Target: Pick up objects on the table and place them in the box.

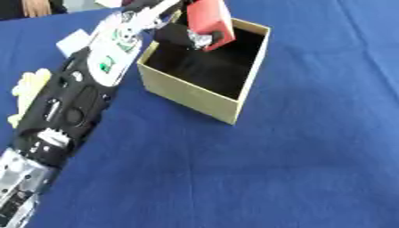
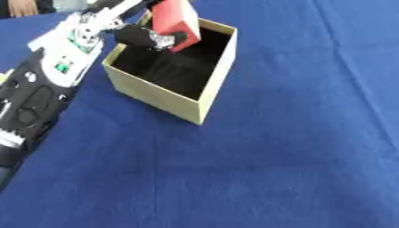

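Red block, one, pinched by left hand over one box.

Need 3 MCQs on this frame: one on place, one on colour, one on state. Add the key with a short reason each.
1. Where is the red block?
A. On the cloth in front of the box
B. Held over the box's far left part
C. Lying to the right of the box

2. What colour is the tablecloth?
A. Blue
B. Green
C. White

3. What state is the left hand in?
A. Open, resting flat
B. Shut, holding nothing
C. Shut on the red block

Key: B, the block hangs above the dark opening; A, the cloth is blue all around; C, the fingers curl round the block.
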Robot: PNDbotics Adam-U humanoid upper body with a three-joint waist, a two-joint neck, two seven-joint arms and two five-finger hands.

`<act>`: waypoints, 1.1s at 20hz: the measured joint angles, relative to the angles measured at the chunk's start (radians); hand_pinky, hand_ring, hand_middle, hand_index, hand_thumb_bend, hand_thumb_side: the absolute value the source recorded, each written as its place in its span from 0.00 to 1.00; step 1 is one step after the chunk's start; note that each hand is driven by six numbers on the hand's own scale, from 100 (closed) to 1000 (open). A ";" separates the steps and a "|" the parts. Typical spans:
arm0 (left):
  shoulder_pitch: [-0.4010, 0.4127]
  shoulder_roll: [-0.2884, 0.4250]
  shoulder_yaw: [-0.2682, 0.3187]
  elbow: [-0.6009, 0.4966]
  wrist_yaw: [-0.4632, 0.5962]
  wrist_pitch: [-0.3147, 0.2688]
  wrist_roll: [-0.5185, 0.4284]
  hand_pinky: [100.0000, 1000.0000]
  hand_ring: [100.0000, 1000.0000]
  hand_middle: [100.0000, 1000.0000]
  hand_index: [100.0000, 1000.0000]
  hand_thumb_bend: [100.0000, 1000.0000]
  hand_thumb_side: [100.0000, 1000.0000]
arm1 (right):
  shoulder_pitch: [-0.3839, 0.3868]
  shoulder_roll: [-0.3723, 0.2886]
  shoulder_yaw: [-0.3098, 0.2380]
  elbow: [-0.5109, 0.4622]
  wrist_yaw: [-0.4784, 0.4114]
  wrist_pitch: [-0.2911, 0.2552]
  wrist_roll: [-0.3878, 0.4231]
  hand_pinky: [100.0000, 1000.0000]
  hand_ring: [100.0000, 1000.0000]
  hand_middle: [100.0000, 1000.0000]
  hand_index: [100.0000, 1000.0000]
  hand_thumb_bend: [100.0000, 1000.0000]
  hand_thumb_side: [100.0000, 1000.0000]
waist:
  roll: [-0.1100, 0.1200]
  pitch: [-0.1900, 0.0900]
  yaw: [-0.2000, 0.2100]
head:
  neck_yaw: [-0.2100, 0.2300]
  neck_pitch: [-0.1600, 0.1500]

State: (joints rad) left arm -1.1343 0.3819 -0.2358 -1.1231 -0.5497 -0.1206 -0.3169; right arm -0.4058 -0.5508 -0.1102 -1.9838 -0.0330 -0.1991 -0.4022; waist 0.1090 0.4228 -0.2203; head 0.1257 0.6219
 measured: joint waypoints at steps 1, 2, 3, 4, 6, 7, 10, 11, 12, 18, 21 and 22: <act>0.001 0.000 0.000 0.004 -0.005 -0.009 -0.009 0.76 0.65 0.59 0.71 0.51 0.41 | 0.000 0.000 0.000 0.000 -0.002 0.001 0.001 0.83 0.71 0.63 0.75 0.00 0.83 | 0.000 0.000 0.001 | 0.000 0.000; 0.001 0.000 0.000 0.007 -0.012 -0.018 -0.019 0.77 0.67 0.62 0.74 0.55 0.42 | 0.000 0.000 0.000 0.000 -0.004 0.001 0.001 0.83 0.71 0.63 0.75 0.00 0.83 | 0.000 0.000 0.002 | -0.001 0.000; 0.002 0.000 0.000 0.007 -0.022 -0.026 -0.027 0.79 0.70 0.66 0.77 0.61 0.43 | 0.000 0.000 0.000 0.000 -0.005 0.001 0.001 0.83 0.71 0.63 0.75 0.00 0.83 | 0.001 0.000 0.003 | -0.002 0.000; 0.004 0.000 0.000 0.007 -0.034 -0.032 -0.036 0.80 0.72 0.68 0.79 0.65 0.44 | 0.000 0.000 0.000 0.000 -0.005 0.001 0.001 0.83 0.71 0.63 0.75 0.00 0.83 | 0.001 0.000 0.004 | -0.004 0.000; 0.008 0.000 0.000 0.007 -0.062 -0.040 -0.045 0.83 0.78 0.75 0.85 0.73 0.45 | -0.001 0.000 0.000 0.000 -0.005 0.001 0.001 0.83 0.71 0.63 0.75 0.00 0.83 | 0.001 0.000 0.005 | -0.004 0.000; 0.008 0.000 0.000 0.007 -0.075 -0.041 -0.047 0.84 0.79 0.76 0.86 0.76 0.45 | -0.001 0.000 0.000 0.000 -0.005 0.001 0.001 0.83 0.71 0.63 0.75 0.00 0.83 | 0.001 0.000 0.005 | -0.004 0.000; 0.009 0.000 0.000 0.005 -0.120 -0.036 -0.038 0.85 0.82 0.80 0.90 0.93 0.51 | 0.000 0.000 0.000 0.000 -0.005 0.001 0.001 0.83 0.71 0.63 0.75 0.00 0.83 | 0.000 0.000 0.007 | -0.006 0.001; 0.010 0.000 0.001 0.003 -0.131 -0.032 -0.033 0.85 0.82 0.81 0.91 0.94 0.52 | 0.001 0.000 0.000 0.000 -0.005 0.001 0.001 0.83 0.71 0.63 0.75 0.00 0.83 | 0.000 0.000 0.008 | -0.006 0.001; 0.012 0.000 0.004 0.001 -0.140 -0.027 -0.026 0.85 0.82 0.80 0.90 0.92 0.51 | 0.001 0.000 0.000 0.000 -0.005 0.001 0.001 0.83 0.71 0.63 0.75 0.00 0.83 | 0.000 0.000 0.009 | -0.006 0.002; 0.016 0.000 0.020 -0.024 -0.125 -0.006 0.028 0.81 0.78 0.75 0.85 0.69 0.49 | 0.007 0.000 0.000 0.000 -0.005 0.001 0.001 0.83 0.71 0.63 0.75 0.00 0.83 | -0.003 -0.001 0.017 | -0.009 0.004; 0.017 0.006 0.026 -0.060 -0.079 0.013 0.053 0.79 0.75 0.72 0.82 0.63 0.51 | 0.017 0.000 -0.001 0.000 -0.005 0.002 0.000 0.83 0.71 0.63 0.75 0.00 0.83 | -0.007 -0.008 0.027 | -0.016 0.013; 0.018 0.011 0.031 -0.077 -0.059 0.021 0.060 0.79 0.75 0.72 0.82 0.63 0.51 | 0.022 0.000 -0.001 0.000 -0.005 0.002 0.000 0.83 0.71 0.63 0.75 0.00 0.83 | -0.007 -0.011 0.032 | -0.020 0.018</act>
State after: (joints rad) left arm -1.1163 0.3927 -0.2052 -1.1998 -0.6082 -0.0991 -0.2571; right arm -0.3839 -0.5508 -0.1111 -1.9838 -0.0383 -0.1969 -0.4025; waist 0.1018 0.4119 -0.1880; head 0.1056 0.6397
